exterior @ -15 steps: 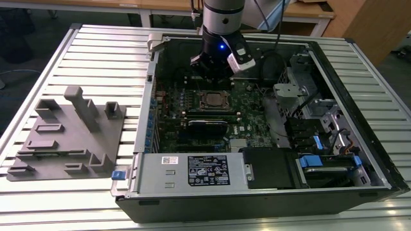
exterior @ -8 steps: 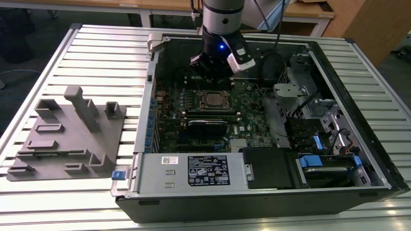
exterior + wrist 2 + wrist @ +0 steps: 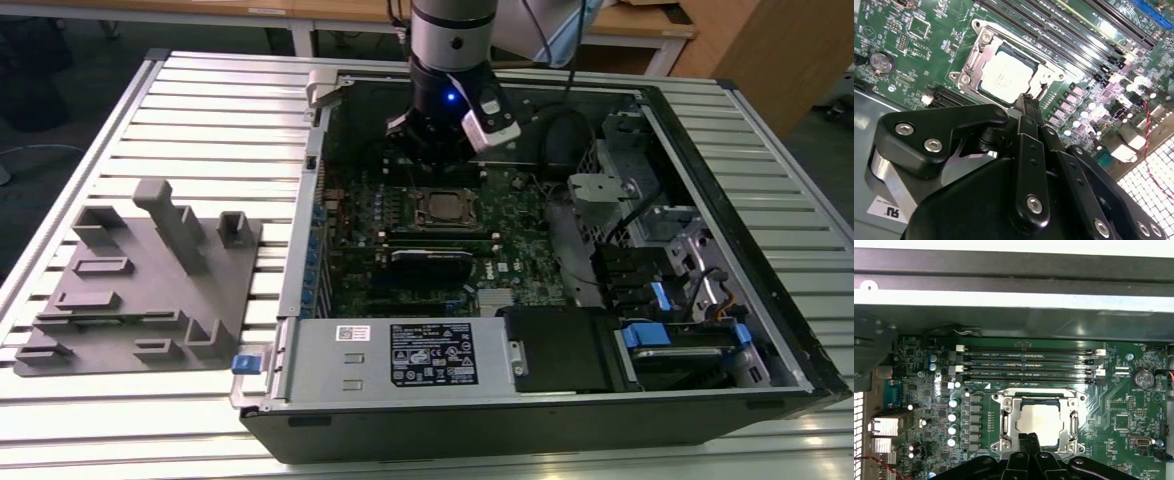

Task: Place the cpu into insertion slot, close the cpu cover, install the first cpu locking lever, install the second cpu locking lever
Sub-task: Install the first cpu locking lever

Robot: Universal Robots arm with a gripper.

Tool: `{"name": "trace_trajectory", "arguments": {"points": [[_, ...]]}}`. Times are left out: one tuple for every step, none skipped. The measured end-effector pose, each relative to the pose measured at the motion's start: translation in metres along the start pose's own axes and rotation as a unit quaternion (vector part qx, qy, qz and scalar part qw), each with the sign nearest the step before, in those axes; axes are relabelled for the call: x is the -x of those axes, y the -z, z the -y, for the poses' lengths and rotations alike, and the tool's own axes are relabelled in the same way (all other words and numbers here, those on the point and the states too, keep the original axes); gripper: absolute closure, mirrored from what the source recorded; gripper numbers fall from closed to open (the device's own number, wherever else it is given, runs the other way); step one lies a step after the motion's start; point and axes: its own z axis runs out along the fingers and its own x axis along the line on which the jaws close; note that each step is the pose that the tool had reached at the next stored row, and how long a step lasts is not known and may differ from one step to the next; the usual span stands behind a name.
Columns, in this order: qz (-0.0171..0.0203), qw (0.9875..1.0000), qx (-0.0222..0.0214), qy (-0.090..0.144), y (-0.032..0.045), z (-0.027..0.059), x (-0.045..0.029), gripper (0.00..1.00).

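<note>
The cpu (image 3: 1040, 422) (image 3: 1006, 77) lies flat in the insertion slot (image 3: 441, 208) on the green board, its silvery top showing. The cpu cover (image 3: 1004, 422) (image 3: 974, 60) lies down around it as a metal frame with a square window. My gripper (image 3: 435, 160) hangs just above the socket's edge inside the case. In both wrist views its black fingertips (image 3: 1029, 441) (image 3: 1029, 102) are pressed together at the frame's rim, with nothing seen between them. The fingers hide part of the chip's near edge.
Long memory slots (image 3: 1029, 362) run beside the socket, and a coin battery (image 3: 1141, 377) sits on the board. A black card (image 3: 430, 262), the power supply (image 3: 400, 350) and drive bays (image 3: 667, 300) crowd the case. A grey fixture (image 3: 147, 280) stands on the exterior view's left.
</note>
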Motion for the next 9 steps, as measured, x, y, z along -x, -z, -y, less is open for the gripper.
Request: {"name": "trace_trajectory", "arguments": {"points": [[0.0000,1.0000,0.0000,0.000,0.0000,0.0000,0.0000,0.89],[-0.0001,1.0000,0.0000,0.000,0.0000,0.0000,0.0000,0.89],[0.0000,1.0000,0.0000,0.000,0.0000,0.0000,-0.0002,0.89],[0.0000,1.0000,0.0000,0.000,0.0000,0.0000,-0.0003,0.89],[-0.0001,1.0000,0.0000,0.000,0.0001,0.0000,-0.0003,0.89],[0.0000,1.0000,0.0000,0.000,0.0000,0.0000,-0.0003,0.89],[-0.0001,1.0000,-0.0001,0.000,0.0001,0.0000,-0.0003,0.89],[0.0000,1.0000,0.0000,0.000,0.0002,0.0001,-0.0004,0.89],[-0.0001,1.0000,-0.0001,0.000,0.0007,0.0001,-0.0004,0.89]]}}
